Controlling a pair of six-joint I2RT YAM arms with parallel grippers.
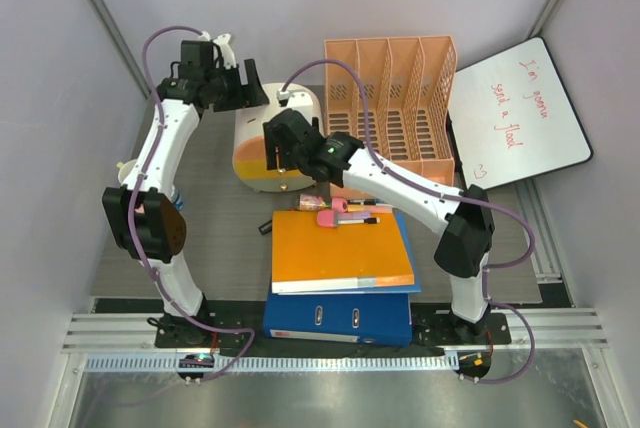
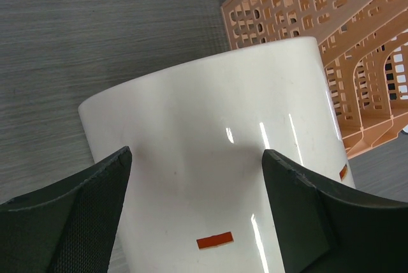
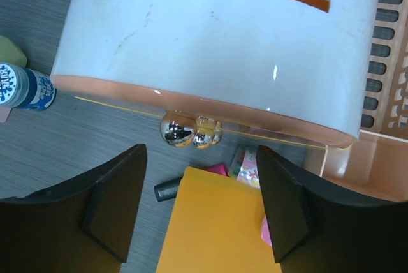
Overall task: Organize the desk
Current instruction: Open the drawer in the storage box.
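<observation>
Right now, from the top view, the desk (image 1: pixel 220 238) lies under the white tub (image 1: pixel 255 143) and spreads out around it on all sides. The tub rests on its side, its orange-banded end facing the arm bases. Your left gripper (image 1: pixel 250 93) sits at the tub's far end, and your right gripper (image 1: pixel 272 143) hangs at the tub's near end. A peach file rack (image 1: pixel 395 98) stands just beside the tub, with a whiteboard (image 1: pixel 520 113) beyond the rack. Nearer the bases than the tub, an orange folder (image 1: pixel 340 248) lies on a blue binder (image 1: pixel 340 316), with a pink item (image 1: pixel 335 216) on the folder's edge closest to the tub.

Through the left wrist camera, your fingers (image 2: pixel 76 215) stand wide apart, and the tub's glossy white wall fills the gap between them and reaches past both. You cannot tell whether they touch it. Grey desk shows behind the tub.

Through the right wrist camera, your fingers (image 3: pixel 108 209) are also spread wide and hold nothing. The tub's orange rim lies just beyond them, with two shiny metal balls (image 3: pixel 191 131) tucked against it. A small blue-labelled bottle (image 3: pixel 25 87) stands beside the tub, and a black cap (image 3: pixel 167 190) lies near the folder's corner.
</observation>
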